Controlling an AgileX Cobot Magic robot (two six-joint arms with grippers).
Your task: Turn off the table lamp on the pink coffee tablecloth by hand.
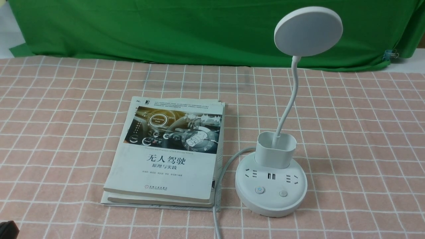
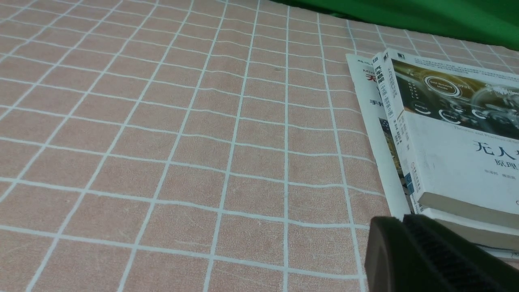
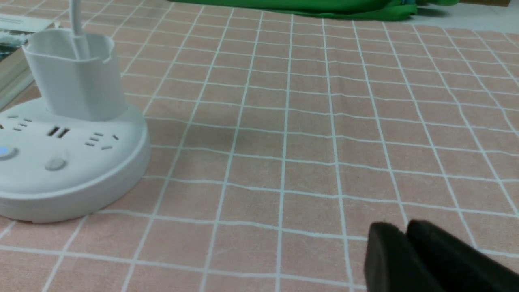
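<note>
The white table lamp (image 1: 271, 186) stands on the pink coffee tablecloth (image 1: 358, 132), right of centre. Its disc head (image 1: 308, 31) is raised on a thin neck above a cup-shaped holder (image 1: 275, 150). On the round base a left button (image 1: 259, 190) glows blue and a second button (image 1: 283, 193) lies beside it. A grey cord (image 1: 219, 186) runs off the front edge. In the right wrist view the lamp base (image 3: 61, 162) lies well apart from my right gripper (image 3: 405, 231), which is partly open and empty. My left gripper (image 2: 403, 221) is shut and empty next to the books.
Three stacked books (image 1: 167, 152) lie left of the lamp, also seen in the left wrist view (image 2: 450, 134). A green cloth backdrop (image 1: 166, 30) hangs along the far edge. A dark part of the left arm (image 1: 8, 229) shows at the front left corner.
</note>
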